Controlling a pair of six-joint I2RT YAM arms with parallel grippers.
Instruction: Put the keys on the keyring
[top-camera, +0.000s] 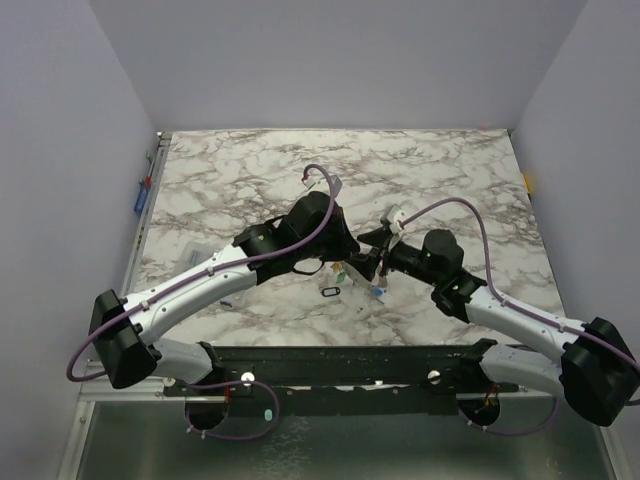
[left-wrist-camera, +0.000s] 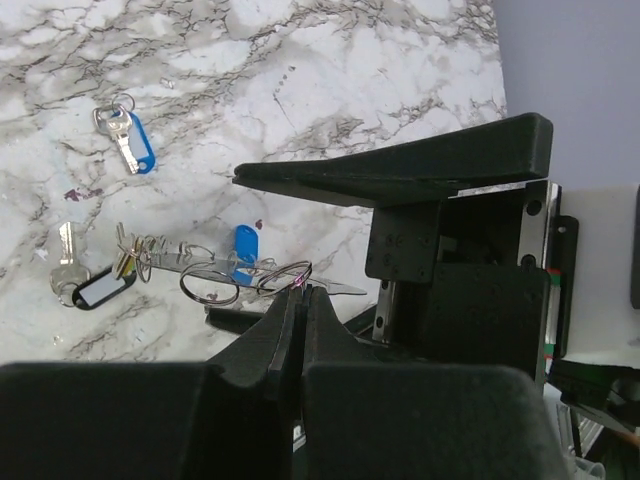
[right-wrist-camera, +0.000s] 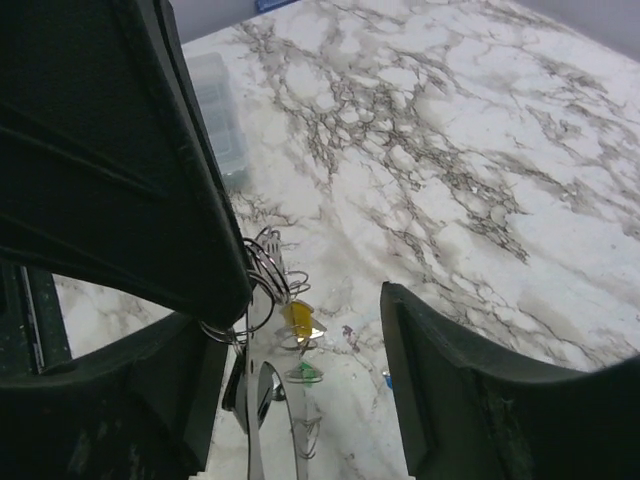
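**Top view:** Two black-and-white arms meet over the middle of the white, grey-veined marble table (top-camera: 450, 170). The left gripper (top-camera: 346, 266) and right gripper (top-camera: 369, 262) are almost tip to tip. A small black-framed key tag (top-camera: 330, 291) lies on the marble just on the near side of them. The wire loop itself is too fine to make out here.

**Left wrist:** The left gripper (left-wrist-camera: 300, 305) has its fingers pressed together, pinching the thin silvery-grey wire keyring (left-wrist-camera: 285, 275) at the tips. Of the keys, one blue plastic tag (left-wrist-camera: 245, 245) hangs at the loop. A blue-tagged key (left-wrist-camera: 130, 140) lies well apart on the marble, and a silver key with a black-framed tag (left-wrist-camera: 85, 285) lies to the left. One black finger (left-wrist-camera: 400, 170) of the other gripper crosses the view and hides the table behind it.

**Right wrist:** The right gripper (right-wrist-camera: 312, 295) has its jaws spread wide. The wire coils sit just beside one finger, with a yellow tag (right-wrist-camera: 297, 318) and a green tag (right-wrist-camera: 305, 372) in the gap. A clear plastic box (right-wrist-camera: 215, 110) rests beyond.
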